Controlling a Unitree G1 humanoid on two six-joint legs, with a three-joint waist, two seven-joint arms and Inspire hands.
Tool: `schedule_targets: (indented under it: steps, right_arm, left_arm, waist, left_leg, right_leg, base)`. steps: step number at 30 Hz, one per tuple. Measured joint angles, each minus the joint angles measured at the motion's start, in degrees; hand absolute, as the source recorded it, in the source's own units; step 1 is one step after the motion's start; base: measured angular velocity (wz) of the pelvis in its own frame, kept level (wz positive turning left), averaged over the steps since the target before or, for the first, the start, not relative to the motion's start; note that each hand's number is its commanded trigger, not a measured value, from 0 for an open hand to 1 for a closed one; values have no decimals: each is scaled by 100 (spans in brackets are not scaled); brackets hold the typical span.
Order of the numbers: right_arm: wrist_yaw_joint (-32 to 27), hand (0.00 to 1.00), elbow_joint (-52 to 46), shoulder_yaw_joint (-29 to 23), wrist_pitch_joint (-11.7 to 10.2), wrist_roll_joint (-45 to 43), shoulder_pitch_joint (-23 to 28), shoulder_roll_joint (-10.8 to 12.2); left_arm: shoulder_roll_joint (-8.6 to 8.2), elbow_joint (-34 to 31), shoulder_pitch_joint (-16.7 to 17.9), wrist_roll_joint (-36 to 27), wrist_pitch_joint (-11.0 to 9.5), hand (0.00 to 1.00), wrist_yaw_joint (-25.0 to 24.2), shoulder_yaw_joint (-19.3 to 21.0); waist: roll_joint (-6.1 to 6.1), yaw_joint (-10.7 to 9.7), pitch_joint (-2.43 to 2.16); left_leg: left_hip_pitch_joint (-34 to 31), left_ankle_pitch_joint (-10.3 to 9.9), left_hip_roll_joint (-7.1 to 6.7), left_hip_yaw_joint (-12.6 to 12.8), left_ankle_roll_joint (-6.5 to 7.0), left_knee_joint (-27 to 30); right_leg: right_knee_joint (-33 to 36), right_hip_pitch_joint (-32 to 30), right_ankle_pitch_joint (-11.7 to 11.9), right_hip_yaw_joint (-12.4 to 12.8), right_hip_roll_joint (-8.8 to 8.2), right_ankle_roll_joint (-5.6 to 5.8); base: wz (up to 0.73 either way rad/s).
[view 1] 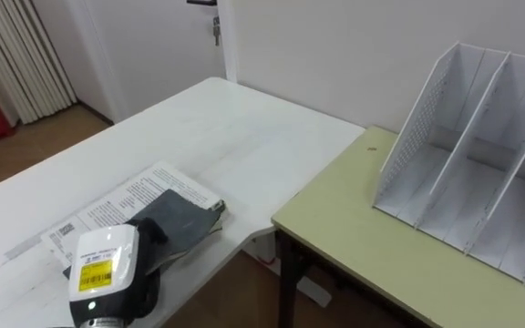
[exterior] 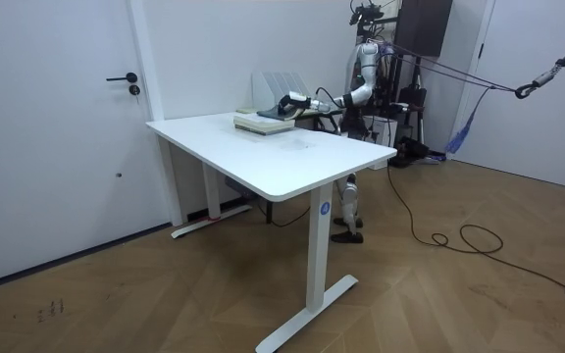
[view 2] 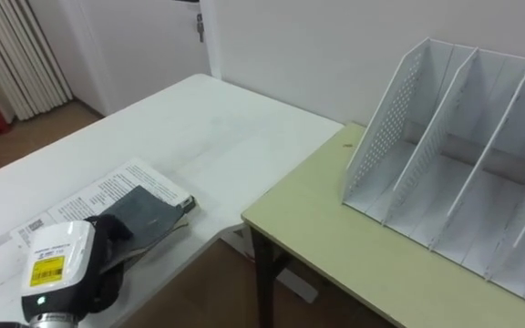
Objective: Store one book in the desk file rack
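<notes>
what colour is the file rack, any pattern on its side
White file rack, side panel dotted with small holes; clearest in the right eye view.

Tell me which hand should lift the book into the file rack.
Probably left. The left hand lies on the book at the white table's edge, so it can take hold there. The file rack stands on the green desk to its right.

white table (view 1: pixel 235 137) just beside a pale green desk (view 1: pixel 354 241); door (exterior: pixel 57 147) behind.
</notes>
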Motion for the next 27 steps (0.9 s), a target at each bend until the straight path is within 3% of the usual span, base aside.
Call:
schedule_targets:
  steps: [7,14,27]
  right_arm:
    - [-2,0,-11,21,-3,13,-13,11]
    - [-2,0,-49,61,-17,-117,-72,27]
    - [130,0,-378,177,-452,-1071,-254,211]
  left_arm:
    - [0,-63,-59,-80,5,100,3,-2]
    - [38,-366,-29,-910,-177,100,-184,87]
    - [39,-1441,13,-3649,-716,100,-633,656]
  waist:
    - [-6,-1,0]
    - [-51,28,-14]
    - [-166,213,30]
  left_leg:
    - [-28,0,1,-5,0,1]
    - [-46,1,-3,3,-1,6]
    - [-174,1,25,46,0,55]
  right_leg:
    - [-45,-11,-4,-18,0,1]
    - [-62,-9,-2,-93,-4,0]
    - [-40,-96,-1,-150,-23,2]
  base:
    - [2]
    - [5]
    - [3]
